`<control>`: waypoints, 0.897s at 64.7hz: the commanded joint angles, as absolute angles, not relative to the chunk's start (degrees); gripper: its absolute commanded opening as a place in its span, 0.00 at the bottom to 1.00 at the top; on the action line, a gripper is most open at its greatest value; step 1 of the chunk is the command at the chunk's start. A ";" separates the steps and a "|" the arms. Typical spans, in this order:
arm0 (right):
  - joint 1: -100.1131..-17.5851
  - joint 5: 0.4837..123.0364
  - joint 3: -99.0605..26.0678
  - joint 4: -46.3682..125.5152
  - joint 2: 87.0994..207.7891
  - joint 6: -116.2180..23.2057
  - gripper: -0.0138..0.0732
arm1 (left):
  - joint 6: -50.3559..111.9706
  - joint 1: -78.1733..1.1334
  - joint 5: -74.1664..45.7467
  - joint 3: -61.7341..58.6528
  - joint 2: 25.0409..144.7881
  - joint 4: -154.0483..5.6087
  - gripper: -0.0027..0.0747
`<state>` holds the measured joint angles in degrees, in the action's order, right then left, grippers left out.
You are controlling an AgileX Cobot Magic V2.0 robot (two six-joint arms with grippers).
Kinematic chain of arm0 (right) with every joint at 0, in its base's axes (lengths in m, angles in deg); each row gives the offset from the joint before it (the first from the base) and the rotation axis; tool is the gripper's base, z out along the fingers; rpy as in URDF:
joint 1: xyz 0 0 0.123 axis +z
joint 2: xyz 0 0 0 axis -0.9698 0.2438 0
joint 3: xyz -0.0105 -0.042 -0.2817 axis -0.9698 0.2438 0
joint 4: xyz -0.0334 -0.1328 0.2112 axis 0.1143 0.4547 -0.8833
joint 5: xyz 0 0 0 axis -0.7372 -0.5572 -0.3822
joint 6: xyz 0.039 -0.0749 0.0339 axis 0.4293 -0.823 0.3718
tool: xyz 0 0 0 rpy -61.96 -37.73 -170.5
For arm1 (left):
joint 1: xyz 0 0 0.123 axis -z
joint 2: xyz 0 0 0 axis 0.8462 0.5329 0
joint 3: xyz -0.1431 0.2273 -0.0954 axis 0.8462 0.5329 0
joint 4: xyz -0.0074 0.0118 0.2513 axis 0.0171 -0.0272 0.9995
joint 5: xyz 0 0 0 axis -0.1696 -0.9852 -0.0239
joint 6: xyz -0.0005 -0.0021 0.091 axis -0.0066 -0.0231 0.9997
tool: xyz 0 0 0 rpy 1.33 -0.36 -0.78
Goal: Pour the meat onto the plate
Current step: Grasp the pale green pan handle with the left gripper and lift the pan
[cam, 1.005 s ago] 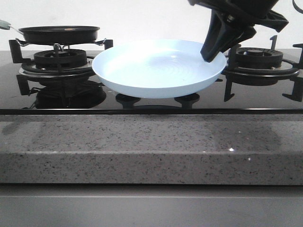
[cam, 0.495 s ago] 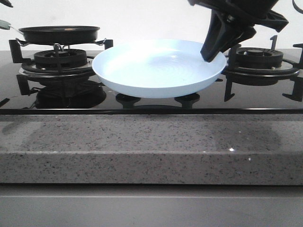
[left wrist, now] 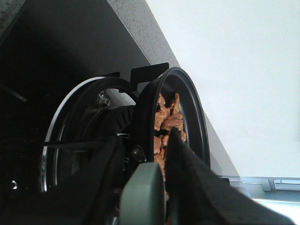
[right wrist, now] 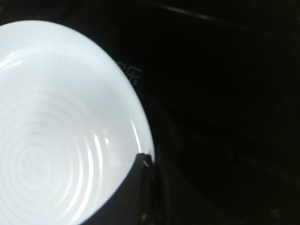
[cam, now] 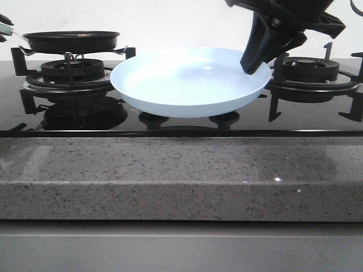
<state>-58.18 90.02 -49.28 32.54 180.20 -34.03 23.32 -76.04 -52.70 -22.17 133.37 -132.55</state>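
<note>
**Kitchen hob backdrop**

Plain white wall [cam: 170, 22] behind. Glossy black glass hob [cam: 85, 122] with black cast-iron burner grates left [cam: 68, 71] and right [cam: 317, 73]. Grey speckled stone tabletop [cam: 181, 175] in front, thick edge, small glints. Bright even light, reflections on the glass.

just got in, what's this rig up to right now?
The right pincer grips the rim of the empty pale blue plate, holding it over the stove's middle. The black frying pan sits on the left burner with the meat in it. The left pincer straddles the pan's green handle, closing; nothing poured yet.
</note>
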 commanded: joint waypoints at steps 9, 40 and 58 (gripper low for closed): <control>-58.11 87.41 -50.60 31.21 178.07 -34.77 0.03 | 23.97 -76.21 -54.07 -24.03 130.60 -137.61 0.12; -58.11 87.41 -50.60 31.21 178.07 -34.77 0.03 | 26.09 -76.21 -56.23 -24.03 124.19 -142.98 0.01; -58.11 87.41 -50.60 31.21 178.07 -34.77 0.03 | 31.93 -76.21 -58.66 -21.89 114.38 -144.15 0.01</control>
